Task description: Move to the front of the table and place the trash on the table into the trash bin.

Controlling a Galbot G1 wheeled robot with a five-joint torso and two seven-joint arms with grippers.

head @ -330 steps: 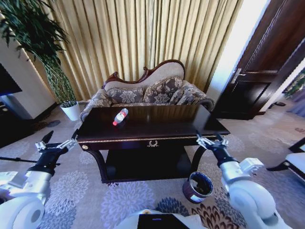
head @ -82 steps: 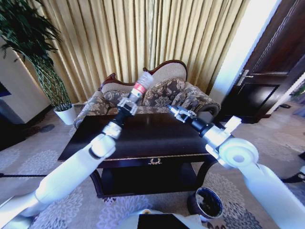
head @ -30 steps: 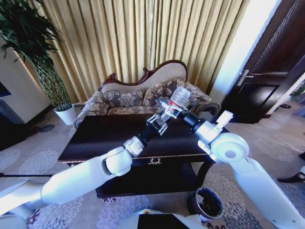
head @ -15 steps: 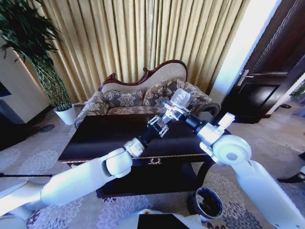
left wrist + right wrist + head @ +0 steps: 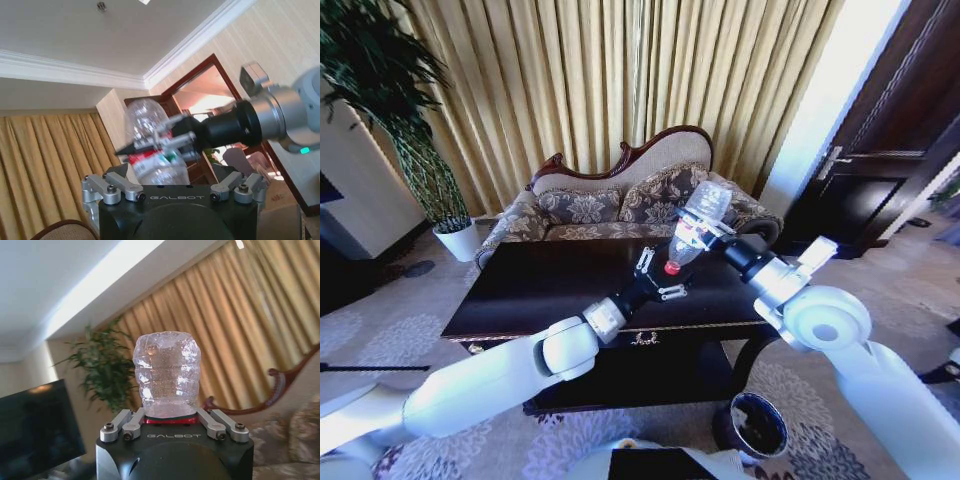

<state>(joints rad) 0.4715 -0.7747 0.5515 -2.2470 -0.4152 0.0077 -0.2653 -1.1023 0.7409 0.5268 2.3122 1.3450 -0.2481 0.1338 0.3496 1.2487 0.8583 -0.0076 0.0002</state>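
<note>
Gripping the bottle [image 5: 701,222] above the table [image 5: 530,290], right gripper [image 5: 692,232] clamps its label; left gripper [image 5: 658,275], below the bottle, stands open, empty.

Above the table [image 5: 570,285], the right gripper [image 5: 692,238] clamps the bottle [image 5: 698,222] while the left gripper [image 5: 658,275] hangs spread just below.

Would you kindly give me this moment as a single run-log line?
phase: handover above table | right gripper: shut on bottle | left gripper: open, just below bottle | trash bin: on floor, in front of table's right end
</note>
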